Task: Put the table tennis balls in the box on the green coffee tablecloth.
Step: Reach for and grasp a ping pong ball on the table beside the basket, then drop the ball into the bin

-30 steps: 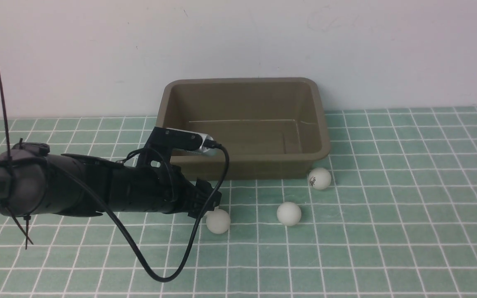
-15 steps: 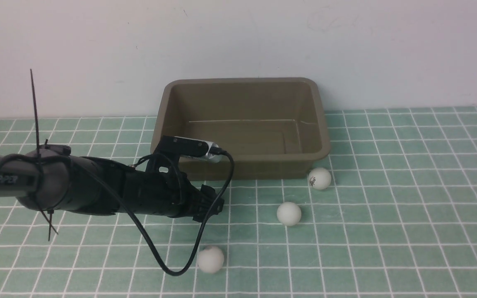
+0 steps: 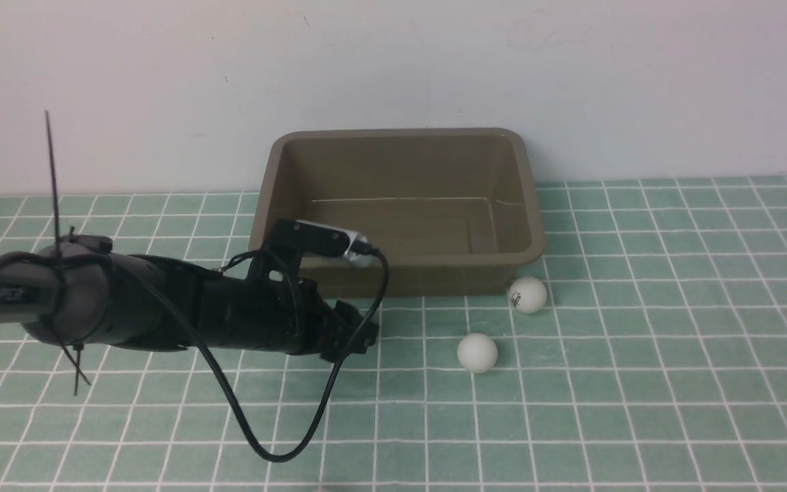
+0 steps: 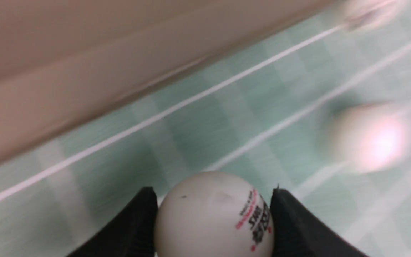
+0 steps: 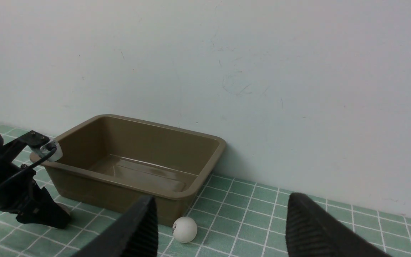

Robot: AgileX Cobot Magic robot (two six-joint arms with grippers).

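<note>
Left claw [image 4: 213, 195]: clamped on a printed table tennis ball [image 4: 212, 221], one finger touching each side, low over the green coffee tablecloth [image 3: 639, 410], at 7 o'clock of the box [image 3: 434, 277]. Right claw [image 5: 221, 197]: fingers apart. Two loose balls on the cloth at the box's 5 o'clock: near ball [image 3: 527, 294] just beside the corner, far ball [image 3: 477, 352] further out.

L gripper [image 4: 212, 194]: 2 black fingers [image 4: 134, 228] pressed vs both sides of 1 white ball [image 4: 209, 217] w/ red+black print. Under it, green cloth [image 4: 198, 125] w/ white grid lines. Box wall [image 4: 66, 78], olive-brown, blurred, nearby. 2nd ball [image 4: 373, 137] on cloth, blurred, apart from gripper. Pale smear [image 4: 369, 12] farther off, can't ID.
</note>
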